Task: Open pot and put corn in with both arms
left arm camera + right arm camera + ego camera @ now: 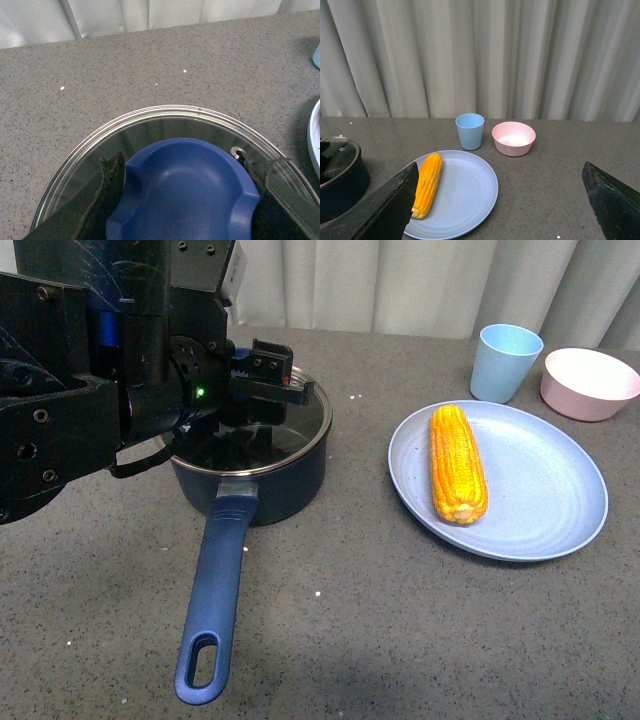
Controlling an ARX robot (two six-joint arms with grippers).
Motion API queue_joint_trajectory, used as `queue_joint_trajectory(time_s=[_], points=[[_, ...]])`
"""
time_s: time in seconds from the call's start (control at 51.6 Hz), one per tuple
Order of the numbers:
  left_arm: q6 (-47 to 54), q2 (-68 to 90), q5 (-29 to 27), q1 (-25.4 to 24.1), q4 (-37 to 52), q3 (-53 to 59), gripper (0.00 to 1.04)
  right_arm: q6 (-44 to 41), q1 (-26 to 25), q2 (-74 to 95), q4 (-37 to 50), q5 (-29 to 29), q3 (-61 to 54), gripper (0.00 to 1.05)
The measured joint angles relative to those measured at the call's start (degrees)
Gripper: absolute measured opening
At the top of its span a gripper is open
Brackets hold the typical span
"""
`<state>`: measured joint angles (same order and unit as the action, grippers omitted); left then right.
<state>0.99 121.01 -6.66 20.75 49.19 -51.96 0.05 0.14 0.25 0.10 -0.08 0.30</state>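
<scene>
The dark navy pot (290, 480) stands at the left of the table, its long blue handle (215, 600) pointing toward me. The glass lid (305, 425) still sits on it. My left gripper (262, 380) is shut on the lid's blue knob (185, 192), with a finger on each side of it. The yellow corn (458, 462) lies on a blue plate (550, 500) to the right. It also shows in the right wrist view (427, 184). My right gripper (500, 200) is open and empty, above the table short of the plate (465, 192). The pot's edge shows there too (340, 185).
A light blue cup (505, 362) and a pink bowl (588, 383) stand behind the plate at the back right. A pale curtain hangs behind the table. The grey tabletop (400, 620) lies bare in front of the plate.
</scene>
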Motion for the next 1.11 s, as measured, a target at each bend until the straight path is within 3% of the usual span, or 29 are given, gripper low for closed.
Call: queue_joint_trajectory(time_s=[0.194, 0.368, 0.815, 1.105], points=[[-2.3, -4.9, 0.7, -1.0, -1.9, 0.4, 0.61, 0.0, 0.0, 0.0, 0.0, 0.0, 0.0, 0.96], [-2.6, -8.5, 0.8, -5.1, -1.2, 0.5, 0.61, 0.0, 0.0, 0.0, 0.0, 0.0, 0.0, 0.96], [1.3, -1.2, 2.5, -25.9, -0.1, 0.3, 0.60, 0.0, 0.0, 0.0, 0.0, 0.0, 0.0, 0.96], [3.3, 5.6, 2.8, -26.1, 2.3, 0.1, 0.60, 0.0, 0.0, 0.0, 0.0, 0.0, 0.0, 0.96]])
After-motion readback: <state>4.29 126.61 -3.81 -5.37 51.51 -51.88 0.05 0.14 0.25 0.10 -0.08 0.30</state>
